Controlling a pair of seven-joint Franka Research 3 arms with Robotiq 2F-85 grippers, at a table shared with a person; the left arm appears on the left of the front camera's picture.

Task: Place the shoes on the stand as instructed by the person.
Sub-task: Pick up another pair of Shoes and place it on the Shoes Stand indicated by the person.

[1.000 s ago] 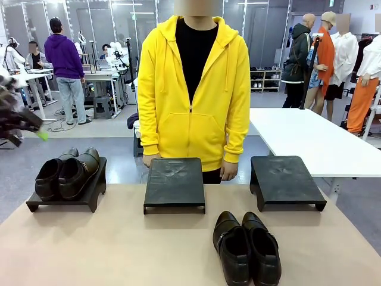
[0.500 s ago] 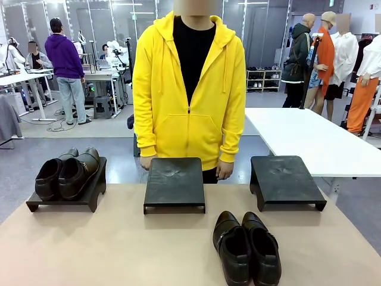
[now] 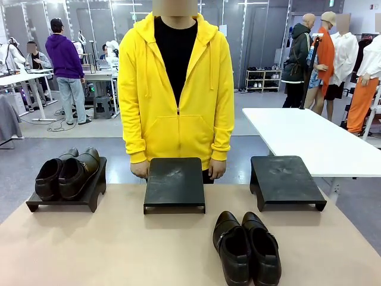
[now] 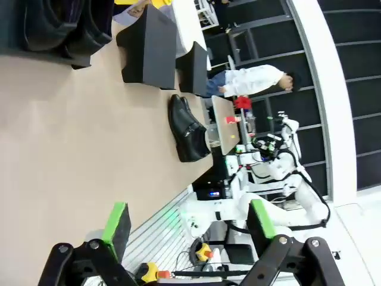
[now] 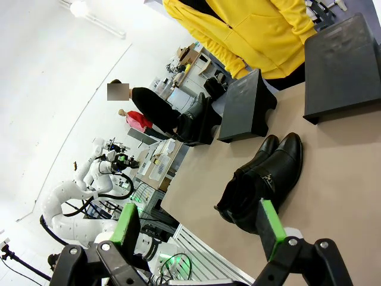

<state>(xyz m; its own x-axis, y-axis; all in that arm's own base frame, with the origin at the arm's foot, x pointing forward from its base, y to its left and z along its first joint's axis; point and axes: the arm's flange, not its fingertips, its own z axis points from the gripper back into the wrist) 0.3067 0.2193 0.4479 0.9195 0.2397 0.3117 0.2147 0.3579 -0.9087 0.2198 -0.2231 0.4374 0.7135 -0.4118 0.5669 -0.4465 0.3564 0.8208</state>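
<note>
A black buckled pair of shoes [image 3: 247, 247] [image 4: 187, 128] [image 5: 262, 179] lies on the tan table, right of centre near the front edge. A dark brown-black pair [image 3: 65, 173] [image 4: 59, 24] [image 5: 193, 119] rests on the left stand [image 3: 89, 199]. The middle stand [image 3: 174, 182] [image 4: 149, 47] [image 5: 247, 104] and the right stand [image 3: 286, 179] [image 4: 193, 68] [image 5: 342, 65] are bare. The person [image 3: 175, 89] [image 5: 250, 30] in a yellow hoodie stands behind the middle stand, hands low at its far corners. My left gripper [image 4: 189, 229] is open, well off the shoes. My right gripper [image 5: 197, 232] is open, short of the buckled pair.
A white table [image 3: 309, 137] stands behind the right stand. Bare tan tabletop [image 3: 107, 250] spreads across the front left. Other people and workbenches are far in the background.
The person has shifted to the picture's left. A blurred dark arm with a green pad at the left edge one second ago has gone from the front view.
</note>
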